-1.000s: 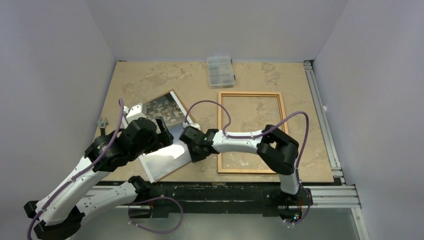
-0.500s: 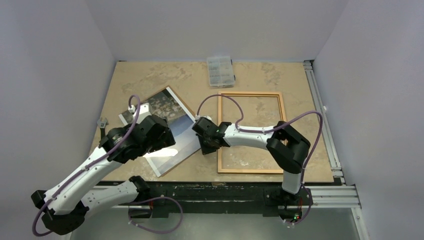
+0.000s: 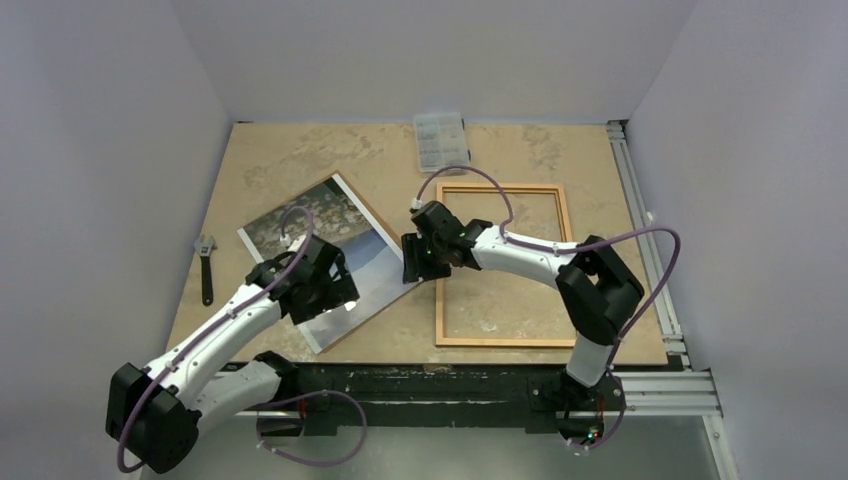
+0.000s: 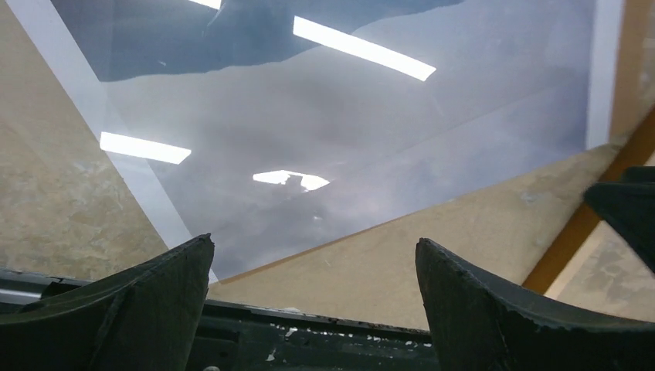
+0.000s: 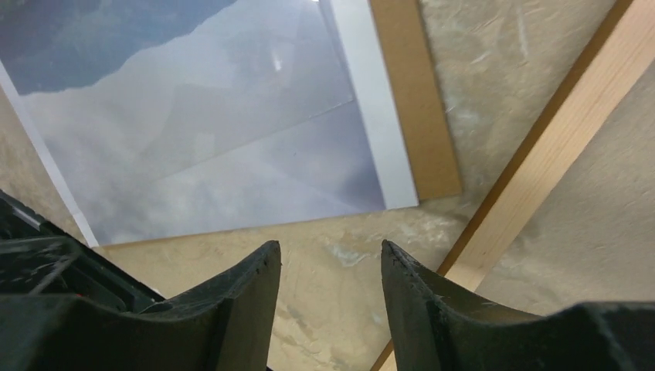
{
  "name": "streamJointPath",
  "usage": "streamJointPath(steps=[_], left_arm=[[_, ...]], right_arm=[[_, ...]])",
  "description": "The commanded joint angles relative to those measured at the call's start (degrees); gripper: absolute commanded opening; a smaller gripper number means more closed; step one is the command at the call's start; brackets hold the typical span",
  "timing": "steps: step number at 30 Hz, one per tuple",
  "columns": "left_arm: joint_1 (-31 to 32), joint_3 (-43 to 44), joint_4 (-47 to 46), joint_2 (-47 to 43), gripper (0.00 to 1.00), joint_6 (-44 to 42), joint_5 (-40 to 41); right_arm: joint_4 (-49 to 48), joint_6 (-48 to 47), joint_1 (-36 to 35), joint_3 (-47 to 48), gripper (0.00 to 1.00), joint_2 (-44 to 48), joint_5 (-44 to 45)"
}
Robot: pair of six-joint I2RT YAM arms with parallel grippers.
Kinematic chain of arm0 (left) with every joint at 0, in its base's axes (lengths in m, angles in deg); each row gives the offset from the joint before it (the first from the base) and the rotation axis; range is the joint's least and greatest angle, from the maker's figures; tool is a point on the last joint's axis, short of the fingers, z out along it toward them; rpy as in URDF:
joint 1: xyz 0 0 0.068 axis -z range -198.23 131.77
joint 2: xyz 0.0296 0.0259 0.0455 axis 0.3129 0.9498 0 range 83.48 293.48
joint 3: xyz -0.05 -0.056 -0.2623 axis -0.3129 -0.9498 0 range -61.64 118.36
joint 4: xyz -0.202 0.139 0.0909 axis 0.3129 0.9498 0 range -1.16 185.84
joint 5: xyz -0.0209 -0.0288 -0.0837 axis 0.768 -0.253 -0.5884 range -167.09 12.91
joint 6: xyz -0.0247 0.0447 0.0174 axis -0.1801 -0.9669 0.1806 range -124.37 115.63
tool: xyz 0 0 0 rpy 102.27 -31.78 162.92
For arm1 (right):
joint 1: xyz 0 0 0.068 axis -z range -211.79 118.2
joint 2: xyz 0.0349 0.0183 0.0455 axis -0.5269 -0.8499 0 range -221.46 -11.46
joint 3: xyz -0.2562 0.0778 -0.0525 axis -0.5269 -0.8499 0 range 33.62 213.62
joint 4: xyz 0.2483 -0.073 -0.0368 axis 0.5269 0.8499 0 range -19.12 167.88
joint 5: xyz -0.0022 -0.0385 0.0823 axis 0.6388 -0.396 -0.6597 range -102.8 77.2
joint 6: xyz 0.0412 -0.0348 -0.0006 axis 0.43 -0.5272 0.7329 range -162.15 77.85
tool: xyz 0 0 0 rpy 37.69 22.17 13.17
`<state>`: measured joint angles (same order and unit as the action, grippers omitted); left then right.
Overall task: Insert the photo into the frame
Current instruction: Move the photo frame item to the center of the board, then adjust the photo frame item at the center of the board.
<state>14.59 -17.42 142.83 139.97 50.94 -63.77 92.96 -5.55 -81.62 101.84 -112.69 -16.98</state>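
Observation:
The photo (image 3: 325,240) lies flat and face up on the table, left of centre, with its pale lower part (image 4: 347,116) towards the near edge. It rests on a brown backing board (image 5: 413,108) that shows along its right side. The wooden frame (image 3: 500,186) lies flat to the right, empty, and its left rail (image 5: 556,147) passes close to the photo's corner. My right gripper (image 3: 413,270) hovers between that corner and the rail, open (image 5: 330,251) with only table between the fingers. My left gripper (image 3: 335,303) is over the photo's near corner, wide open (image 4: 313,247) and holding nothing.
A small clear compartment box (image 3: 441,141) sits at the back of the table. A wrench (image 3: 206,265) lies near the left edge. The black front rail (image 4: 309,340) runs just below my left fingertips. Grey walls close in three sides.
The right gripper was shut on the photo's edge; it has opened, let go and moved away towards the frame. The photo now lies flat, face up. The left arm moved down towards the table.

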Motion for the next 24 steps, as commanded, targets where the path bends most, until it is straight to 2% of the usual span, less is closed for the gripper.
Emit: streamJointPath(steps=[1, 5, 12, 19, 24], left_arm=[[-7.78, -8.34, -11.31, -1.21, 1.0, -3.44, -9.88], [-15.62, -13.79, -12.76, -3.61, 1.0, -4.15, -11.8], [-25.69, -19.38, -10.25, -12.7, 0.98, -4.28, -11.61], [-26.39, -20.14, -5.54, -17.79, 0.93, -0.11, -4.92], [-26.4, -20.54, -3.74, -17.12, 0.83, 2.45, -2.71]], right_arm=[[-3.16, -1.86, 3.23, 3.27, 0.52, -2.23, -6.52], [-4.67, -2.13, 5.55, 7.07, 0.57, -5.96, -10.5], [-1.3, -4.58, 6.81, 18.01, 0.57, -15.76, -13.3], [0.76, -6.91, 7.58, 22.93, 0.57, -20.79, -9.87], [1.21, -8.1, 7.68, 23.34, 0.57, -23.62, -12.83]])
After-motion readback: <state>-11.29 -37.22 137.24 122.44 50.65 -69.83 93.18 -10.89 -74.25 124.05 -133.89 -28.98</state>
